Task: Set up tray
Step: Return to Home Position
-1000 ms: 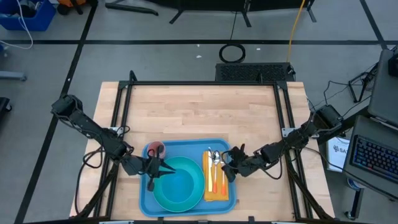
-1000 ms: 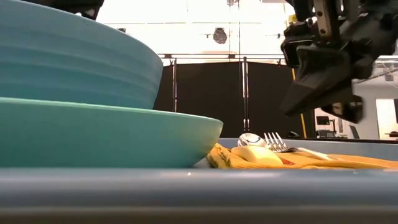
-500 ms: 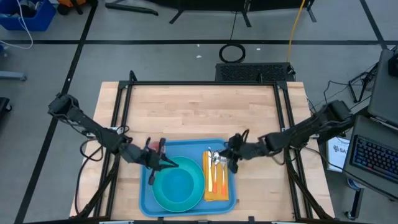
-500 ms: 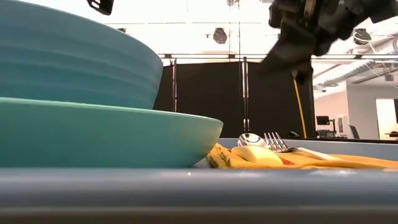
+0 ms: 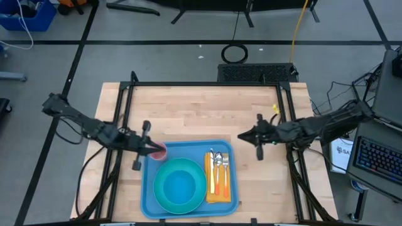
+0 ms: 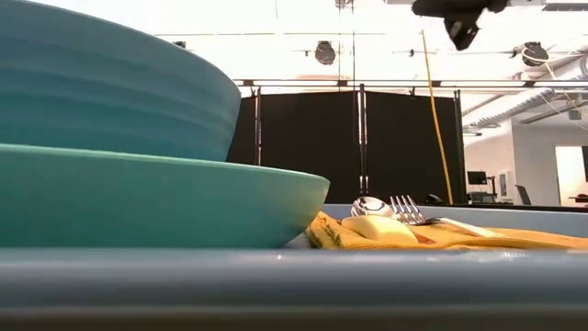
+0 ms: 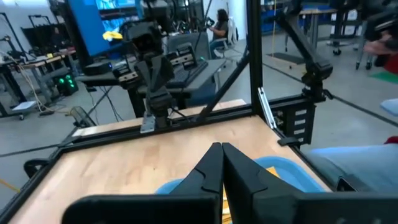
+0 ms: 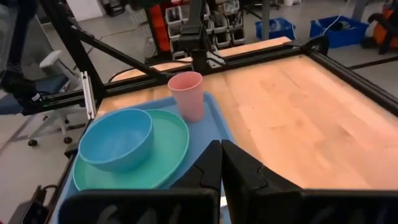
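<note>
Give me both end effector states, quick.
Left end effector: closed, empty, at the left rim of the tray.
Right end effector: closed, empty, right of the tray.

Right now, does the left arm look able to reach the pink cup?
Probably yes: the left tool hangs close to the pink cup at the tray's corner with nothing between; its shut fingers would need opening.

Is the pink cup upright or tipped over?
Upright: the pink cup stands on its base on the tray, open mouth facing up.
</note>
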Available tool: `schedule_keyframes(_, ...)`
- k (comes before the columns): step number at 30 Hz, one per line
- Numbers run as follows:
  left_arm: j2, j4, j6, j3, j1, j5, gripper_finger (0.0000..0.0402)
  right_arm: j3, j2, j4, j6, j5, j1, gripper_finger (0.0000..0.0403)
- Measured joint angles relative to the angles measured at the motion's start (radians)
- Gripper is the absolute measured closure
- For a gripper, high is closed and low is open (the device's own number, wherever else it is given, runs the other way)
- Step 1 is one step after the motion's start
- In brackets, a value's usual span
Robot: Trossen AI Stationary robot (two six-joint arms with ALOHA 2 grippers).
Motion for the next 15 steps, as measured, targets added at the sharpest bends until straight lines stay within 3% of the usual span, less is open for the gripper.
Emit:
schedule_keyframes(5,-0.114,-0.086,0.011,0.0,0.0,-0.011,0.0389,0.0,-0.117,-0.108,-0.034,0.002,0.0,0.0403)
schedule_keyframes(9,-0.164,-0.157,0.032,0.0,0.0,-0.091,0.0377,0.0,-0.177,-0.181,-0.08,0.002,0.0,0.0403)
schedule_keyframes(15,-0.216,-0.275,0.034,0.0,0.0,-0.128,0.0389,-0.032,-0.244,-0.232,-0.123,0.003,0.0,0.0403)
